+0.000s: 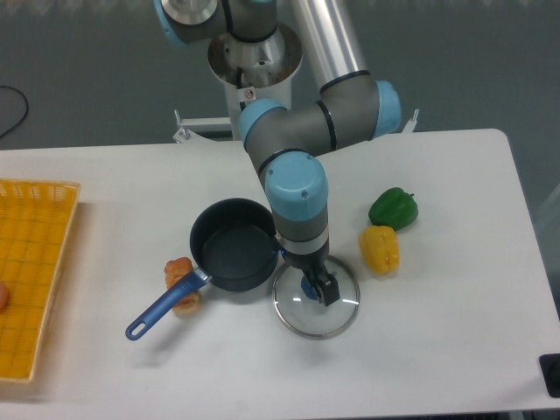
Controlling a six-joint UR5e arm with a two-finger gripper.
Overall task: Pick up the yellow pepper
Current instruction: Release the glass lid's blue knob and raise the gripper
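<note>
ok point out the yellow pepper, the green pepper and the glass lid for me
yellow pepper (379, 248), fixed camera view, middle of its body
green pepper (393, 208), fixed camera view, middle of its top side
glass lid (337, 317), fixed camera view, bare glass right of the gripper

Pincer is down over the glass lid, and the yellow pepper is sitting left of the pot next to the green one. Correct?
Not quite. The camera view shows the yellow pepper to the right of the pot, not left. The rest holds: it sits next to the green pepper, and the pincer is down over the glass lid.
</note>
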